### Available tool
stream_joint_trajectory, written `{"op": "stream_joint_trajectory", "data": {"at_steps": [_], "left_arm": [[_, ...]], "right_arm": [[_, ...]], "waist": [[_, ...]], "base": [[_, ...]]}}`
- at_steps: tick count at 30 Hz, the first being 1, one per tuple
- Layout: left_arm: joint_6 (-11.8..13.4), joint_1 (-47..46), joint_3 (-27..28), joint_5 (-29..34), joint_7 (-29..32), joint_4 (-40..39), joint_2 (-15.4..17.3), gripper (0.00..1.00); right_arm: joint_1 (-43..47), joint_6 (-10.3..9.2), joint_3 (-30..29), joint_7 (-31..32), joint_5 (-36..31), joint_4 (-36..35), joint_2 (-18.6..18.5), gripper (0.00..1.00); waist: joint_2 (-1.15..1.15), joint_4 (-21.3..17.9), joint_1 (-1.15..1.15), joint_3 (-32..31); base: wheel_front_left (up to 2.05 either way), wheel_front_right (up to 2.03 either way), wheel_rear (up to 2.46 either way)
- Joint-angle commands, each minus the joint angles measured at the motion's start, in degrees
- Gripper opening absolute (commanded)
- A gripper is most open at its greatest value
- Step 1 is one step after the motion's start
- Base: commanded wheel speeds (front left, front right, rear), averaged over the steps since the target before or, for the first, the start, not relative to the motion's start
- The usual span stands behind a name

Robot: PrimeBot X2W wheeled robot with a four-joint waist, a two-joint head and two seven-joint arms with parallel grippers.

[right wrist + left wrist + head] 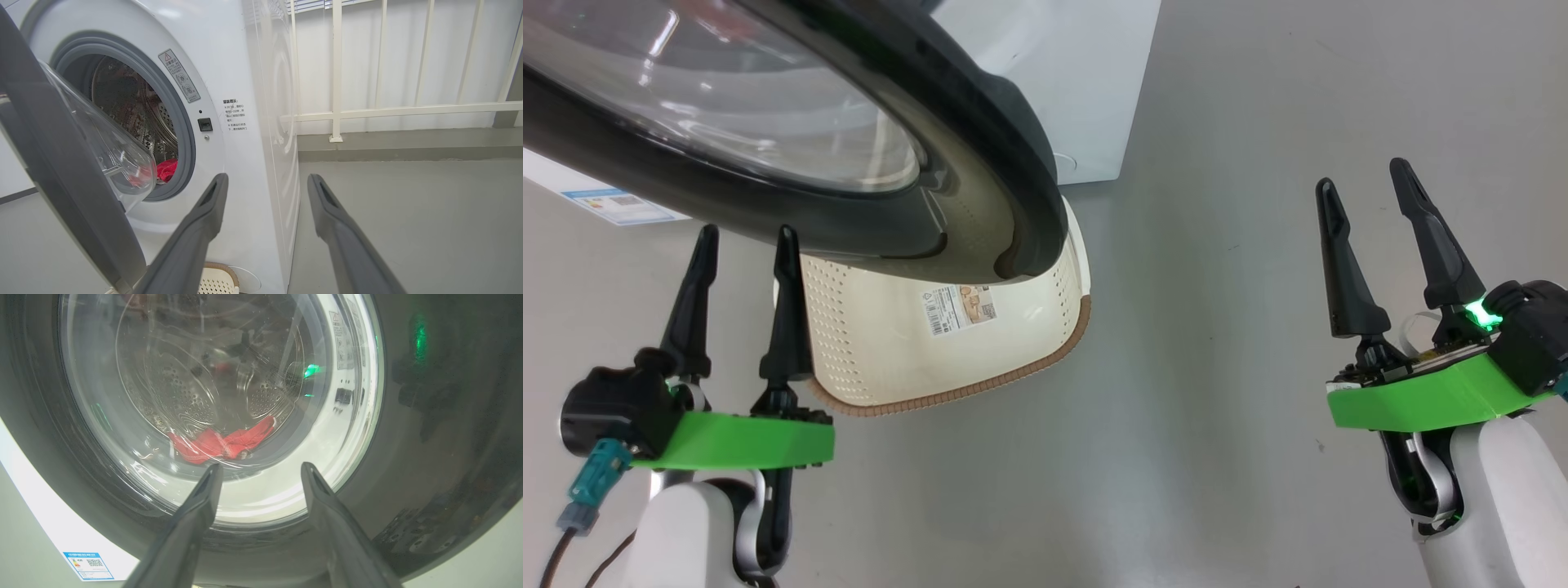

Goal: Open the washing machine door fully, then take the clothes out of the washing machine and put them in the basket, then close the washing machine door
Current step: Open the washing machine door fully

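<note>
I judge the first step is in hand: the large round washing machine door (1013, 147) with glossy black rim and clear bulging window stands part-way open from the big white boxy front-loading washing machine (245, 61), not swung fully back. The bright red soft fabric clothes (166, 169) lie low at the front of the perforated steel drum (135, 114). I see none in the small cream-white perforated plastic basket (882, 351) with brown woven-look rim, which sits on the grey floor (1217, 367) at the machine's foot, under the door's free edge.

My left gripper (747, 237), fingers spread and empty, faces the door's outer side near its lower rim; touching or not, I cannot tell. The clothes lie beyond the glass from it. My right gripper (1364, 175), likewise spread and empty, hangs well apart on the open side. Next, I think, the door needs swinging wider, with the left arm cleared from its path.
</note>
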Motion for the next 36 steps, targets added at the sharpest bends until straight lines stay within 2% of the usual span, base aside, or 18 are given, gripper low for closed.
{"op": "stream_joint_trajectory", "data": {"at_steps": [1,17,18,20,21,25,32,36], "left_arm": [[0.1,0.5,1.6,0.0,-0.3,-1.5,1.6,1.00],[0.2,0.2,1.4,-0.1,-0.3,-1.5,1.6,1.00],[0.2,0.1,1.4,-0.1,-0.3,-1.5,1.6,1.00],[0.2,0.1,1.4,0.0,-0.3,-1.5,1.6,1.00],[0.2,0.1,1.4,0.0,-0.3,-1.5,1.6,1.00],[0.2,0.0,1.4,0.2,-0.3,-1.5,1.6,1.00],[0.0,-0.5,1.1,0.1,-0.3,-1.5,1.6,1.00],[-0.2,-0.7,0.5,-0.1,-0.3,-1.5,1.6,1.00]], "right_arm": [[1.0,0.36,1.4,-0.4,0.6,-1.3,-0.4,1.00],[0.6,0.36,1.7,-0.4,0.6,-1.1,-1.1,1.00],[0.6,0.36,1.7,-0.4,0.6,-1.1,-1.0,0.76],[0.4,0.36,2.1,-0.4,1.2,-0.9,-0.9,0.15],[0.2,0.36,2.3,-0.4,1.9,-0.6,-0.8,0.00],[-1.7,0.36,3.1,-0.4,10.4,0.6,0.4,0.00],[-9.4,0.36,9.3,-0.4,33.9,6.0,0.3,0.00],[-15.2,0.36,14.0,1.5,50.8,7.6,-0.9,0.00]], "waist": [[0.00,0.0,0.00,0.1],[0.00,0.0,0.00,0.6],[0.00,0.0,0.00,0.6],[0.00,0.0,0.00,0.6],[0.00,0.0,0.00,0.7],[0.00,0.0,0.00,0.9],[0.00,0.4,0.00,1.4],[0.00,1.1,0.00,1.8]], "base": [[0.00,0.00,0.00],[0.00,0.00,0.00],[0.00,0.00,0.00],[0.00,0.00,0.00],[0.00,0.00,0.00],[0.00,0.00,0.00],[0.00,0.00,0.00],[0.00,0.00,0.00]]}}
